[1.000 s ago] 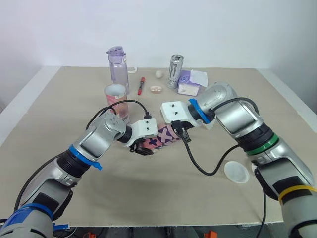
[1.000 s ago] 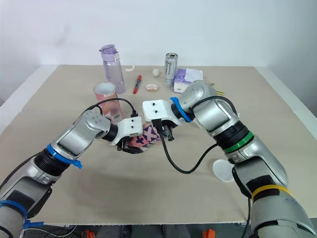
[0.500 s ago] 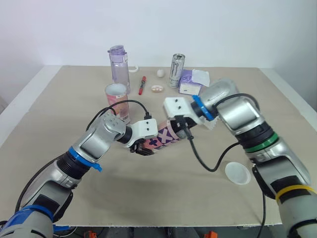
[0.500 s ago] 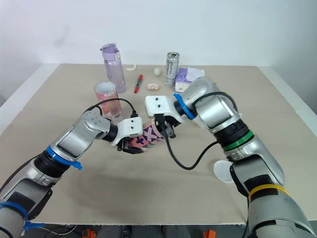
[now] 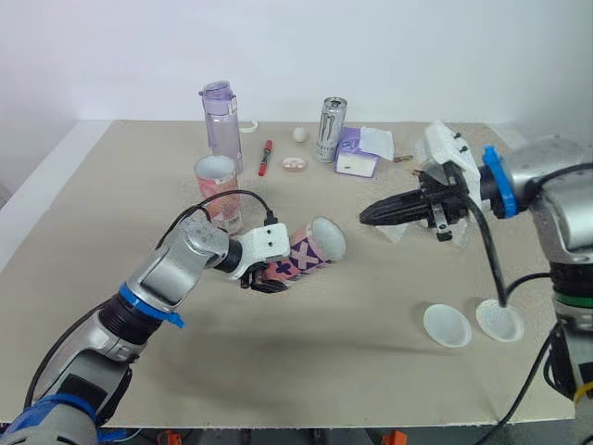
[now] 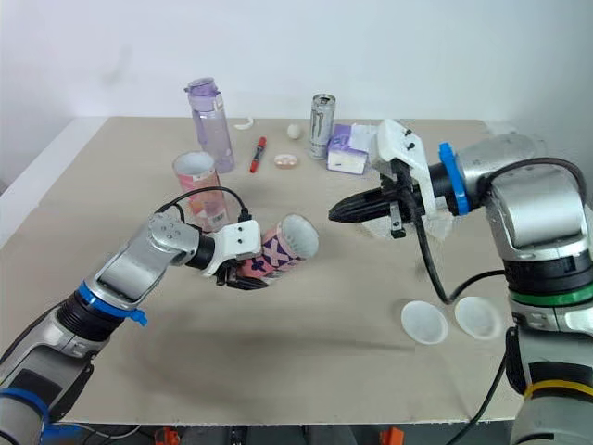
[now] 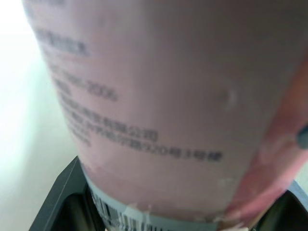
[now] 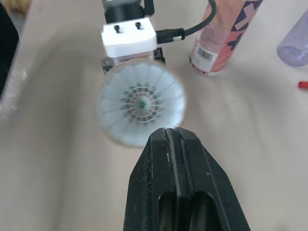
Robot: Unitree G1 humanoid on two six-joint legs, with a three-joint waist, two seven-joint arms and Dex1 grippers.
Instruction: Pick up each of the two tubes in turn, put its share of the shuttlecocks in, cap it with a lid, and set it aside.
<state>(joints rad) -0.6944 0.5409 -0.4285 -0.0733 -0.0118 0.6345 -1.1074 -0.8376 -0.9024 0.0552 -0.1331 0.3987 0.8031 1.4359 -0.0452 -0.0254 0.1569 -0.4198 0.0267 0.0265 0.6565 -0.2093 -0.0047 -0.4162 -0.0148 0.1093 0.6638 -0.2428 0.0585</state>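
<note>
The left tool (image 5: 269,278) is clenched on the tube (image 5: 310,250), held nearly on its side above the table's middle, and the right tool (image 5: 366,215) hangs pinched empty, so any downward tilt risks the shuttlecock (image 8: 141,103) sliding from the uncapped mouth before a lid (image 5: 447,325) near the right edge is fitted.

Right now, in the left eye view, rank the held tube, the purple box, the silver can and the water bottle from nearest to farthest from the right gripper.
From the right gripper:
1. Held tube, just to its left.
2. Purple box, behind it.
3. Silver can, farther back.
4. Water bottle, far back left.
</note>
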